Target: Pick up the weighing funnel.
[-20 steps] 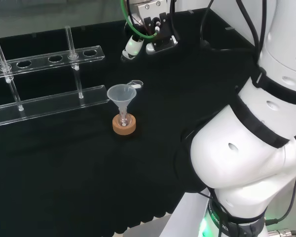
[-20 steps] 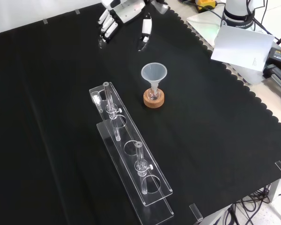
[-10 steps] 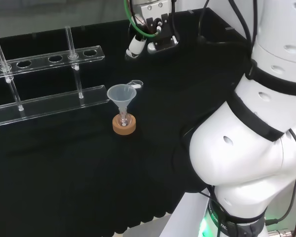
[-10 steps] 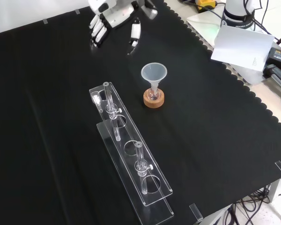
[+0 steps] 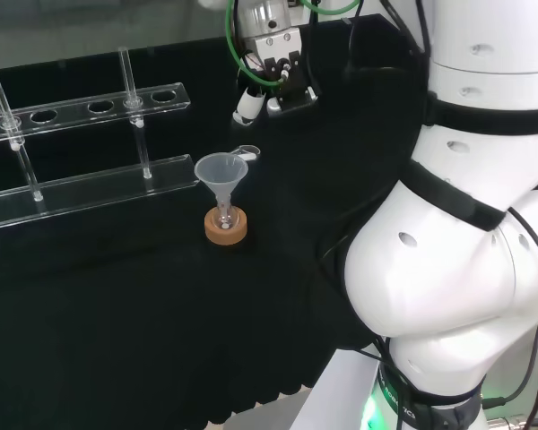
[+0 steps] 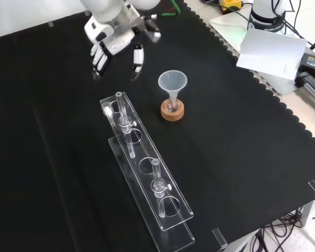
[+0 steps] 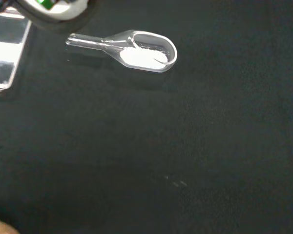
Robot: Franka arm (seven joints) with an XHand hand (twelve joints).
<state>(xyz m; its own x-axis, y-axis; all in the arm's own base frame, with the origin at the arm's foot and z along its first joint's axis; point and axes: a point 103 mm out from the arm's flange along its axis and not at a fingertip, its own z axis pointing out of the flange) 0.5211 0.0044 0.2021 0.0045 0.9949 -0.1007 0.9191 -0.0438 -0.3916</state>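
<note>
No legible text, labels, numbers or signs.

- The hand [image 6: 117, 41] sits in the upper left of the front view, coming in from the top edge with its palm turned downward.
- Its fingers [image 6: 99, 59] point toward the lower left, nearly straight and side by side.
- The thumb [image 6: 138, 55] stands apart to their right, with nothing between it and them.
- In the head view the hand [image 5: 271, 64] hangs at top centre.
- The arm [image 5: 448, 269] rises up the right side of the head view as stacked white links, with black bands at the joints.
</note>
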